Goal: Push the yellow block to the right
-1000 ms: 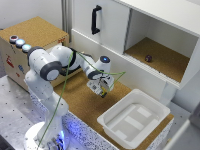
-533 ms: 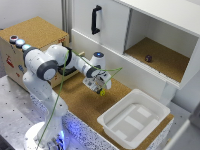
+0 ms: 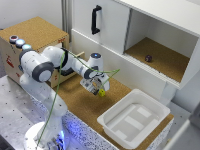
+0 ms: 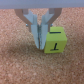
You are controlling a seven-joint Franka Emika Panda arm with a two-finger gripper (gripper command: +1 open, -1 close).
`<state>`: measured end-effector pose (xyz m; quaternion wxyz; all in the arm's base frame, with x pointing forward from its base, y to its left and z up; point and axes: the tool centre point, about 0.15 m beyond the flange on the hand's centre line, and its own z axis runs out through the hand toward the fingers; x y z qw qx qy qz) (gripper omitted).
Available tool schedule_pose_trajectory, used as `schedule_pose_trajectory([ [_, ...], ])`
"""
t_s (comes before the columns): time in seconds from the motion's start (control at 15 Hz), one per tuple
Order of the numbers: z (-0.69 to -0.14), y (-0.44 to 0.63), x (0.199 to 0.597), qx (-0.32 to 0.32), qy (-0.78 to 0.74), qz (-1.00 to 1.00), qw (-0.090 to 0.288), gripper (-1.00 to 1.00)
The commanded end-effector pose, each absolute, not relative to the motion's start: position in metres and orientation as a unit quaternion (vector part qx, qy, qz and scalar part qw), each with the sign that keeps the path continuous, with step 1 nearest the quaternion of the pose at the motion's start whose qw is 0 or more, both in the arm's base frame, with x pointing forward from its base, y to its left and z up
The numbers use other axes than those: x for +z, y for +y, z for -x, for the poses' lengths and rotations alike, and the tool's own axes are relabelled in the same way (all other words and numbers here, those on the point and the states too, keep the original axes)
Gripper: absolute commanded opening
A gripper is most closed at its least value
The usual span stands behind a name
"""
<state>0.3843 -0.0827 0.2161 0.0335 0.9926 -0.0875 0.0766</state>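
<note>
The robot arm is reaching out over the cork-covered tabletop (image 3: 80, 102), with its hand (image 3: 96, 88) pointing down just above the surface in front of the white cabinet (image 3: 112, 27). In the wrist view the hand (image 4: 40, 44) is showing its two fingers (image 4: 36, 35) pressed together with no gap between them, so it is clenched and gripping nothing.

The yellow block (image 3: 102, 92) is lying on the cork right at the fingertips, on the side of the hand toward the exterior view's right. The wrist view is showing the yellow block (image 4: 53, 41) touching the side of the closed fingers, resting flat on the cork, with a dark T-shaped mark on its front face. It is sitting beside the fingers, not between them.

A white plastic tray (image 3: 112, 116) is resting on the tabletop near the block, further toward the exterior view's right and closer to the camera. The cabinet has a black handle (image 3: 94, 18) on its closed door and an open compartment with a cork floor, where a small dark purple object (image 3: 148, 58) is lying well apart from the block. A cork-topped cardboard box (image 3: 35, 35) is standing behind the arm at the exterior view's left. Thin green lines (image 3: 55, 95) are crossing the arm in the exterior view.
</note>
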Motion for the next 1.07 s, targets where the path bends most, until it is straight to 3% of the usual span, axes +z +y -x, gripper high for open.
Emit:
schedule_pose_trajectory([
  [0.0,-0.387,-0.1,0.205,0.092,-0.081,-0.99,0.068,-1.0],
  [1.0,-0.394,-0.156,0.2,0.069,-0.127,-0.985,0.096,-1.0],
])
